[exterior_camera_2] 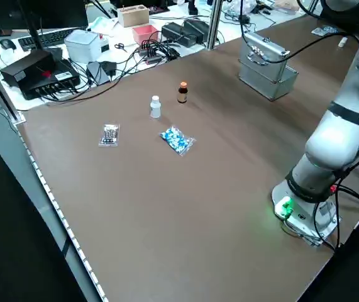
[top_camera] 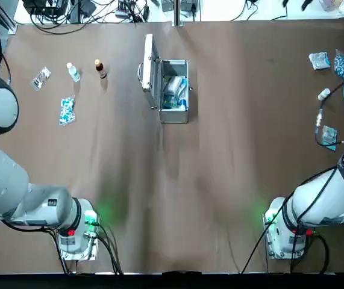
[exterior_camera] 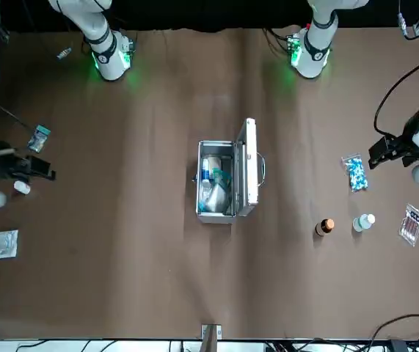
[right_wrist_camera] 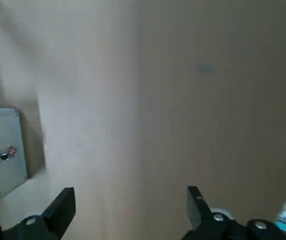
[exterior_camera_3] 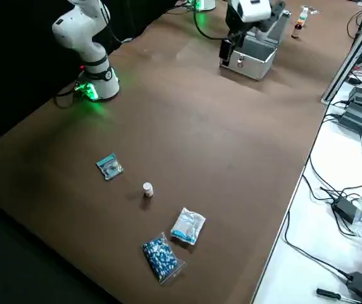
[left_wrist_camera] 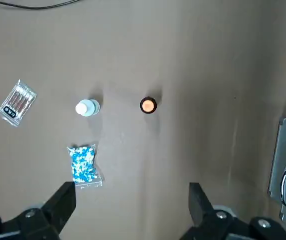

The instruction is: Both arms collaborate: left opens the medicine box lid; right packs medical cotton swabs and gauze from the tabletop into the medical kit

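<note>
Top view: rectangular silver metal medicine box [top_camera: 174, 99], hinged flat lid [top_camera: 150, 72] open, crinkly packets inside, left pincer [left_wrist_camera: 132, 200] and right pincer [right_wrist_camera: 131, 202] apart above smooth brown surface [top_camera: 220, 150].

Looks like a robotics lab tbh, robot arms bolted along the brown table [top_camera: 220, 150]'s 6 o'clock edge, cable-strewn desk [top_camera: 220, 11] at 12.

Wide bare table [top_camera: 232, 150] right of the open case [top_camera: 174, 90]; raised lid [top_camera: 149, 69] (handle outward) blocks its left side.
</note>
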